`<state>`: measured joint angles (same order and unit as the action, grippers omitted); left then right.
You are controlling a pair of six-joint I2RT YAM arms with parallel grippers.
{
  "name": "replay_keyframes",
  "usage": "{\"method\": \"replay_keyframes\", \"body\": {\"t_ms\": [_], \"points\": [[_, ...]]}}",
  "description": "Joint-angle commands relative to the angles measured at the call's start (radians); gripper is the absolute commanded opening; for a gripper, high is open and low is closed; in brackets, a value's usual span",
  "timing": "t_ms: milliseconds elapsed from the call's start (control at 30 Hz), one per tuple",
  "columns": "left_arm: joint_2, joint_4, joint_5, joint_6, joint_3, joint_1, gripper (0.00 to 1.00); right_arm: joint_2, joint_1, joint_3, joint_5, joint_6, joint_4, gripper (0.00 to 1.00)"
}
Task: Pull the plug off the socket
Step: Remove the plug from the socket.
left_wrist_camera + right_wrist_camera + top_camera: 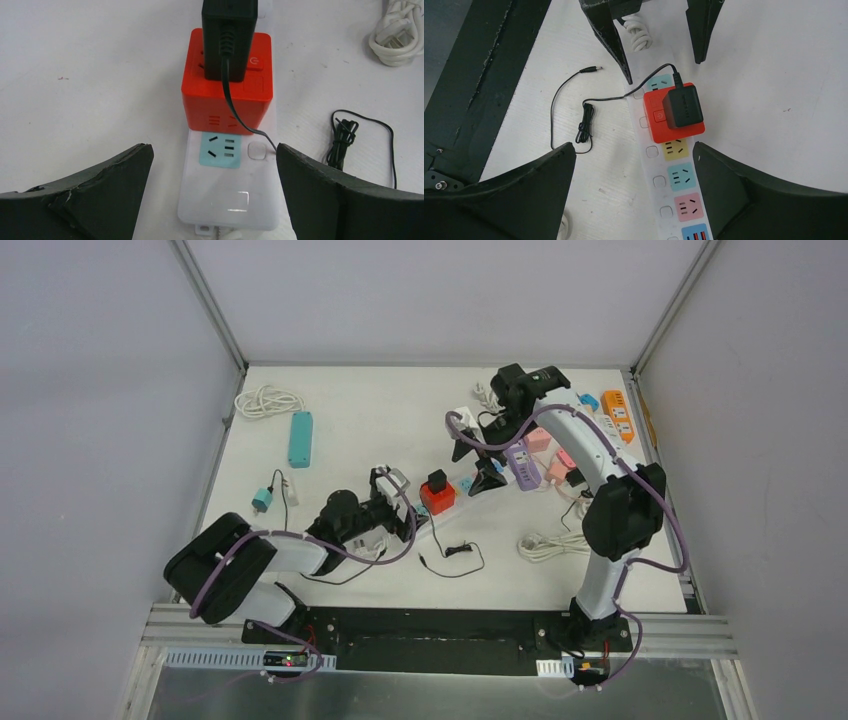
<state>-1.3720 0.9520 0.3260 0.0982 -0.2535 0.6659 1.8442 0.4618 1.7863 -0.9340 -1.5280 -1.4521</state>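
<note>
I record the black plug [229,35] seated in the red socket [225,102] on the white strip [225,200]. Left tool [214,150] and right tool [634,147] are both spread, one either side, clear of it.

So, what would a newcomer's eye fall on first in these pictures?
The red cube socket with a black plug on top, seated on a white power strip mid-table. The left fingers stand open at one end of the strip, the right fingers open over it on the cube's other side.

Lab test cell (alu frame [210,305])
</note>
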Motion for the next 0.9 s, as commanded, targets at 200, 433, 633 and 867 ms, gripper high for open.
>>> {"method": "replay_keyframes", "body": {"t_ms": [200,433,633,867], "points": [[-0.185,0.310,0.020,-0.024,-0.110,0.023,0.95,-0.001,0.002,-0.011,-0.040,0.071,0.095,0.90],[-0.287,0.354,0.007,0.004,-0.139,0.042,0.95,0.018,0.003,-0.016,-0.055,0.108,0.139,0.90],[-0.361,0.400,0.033,0.023,-0.158,0.050,0.82,0.024,0.003,-0.051,-0.038,0.154,0.222,0.89],[-0.400,0.411,0.062,0.026,-0.171,0.051,0.58,0.062,0.013,-0.067,-0.032,0.148,0.313,0.87]]}}
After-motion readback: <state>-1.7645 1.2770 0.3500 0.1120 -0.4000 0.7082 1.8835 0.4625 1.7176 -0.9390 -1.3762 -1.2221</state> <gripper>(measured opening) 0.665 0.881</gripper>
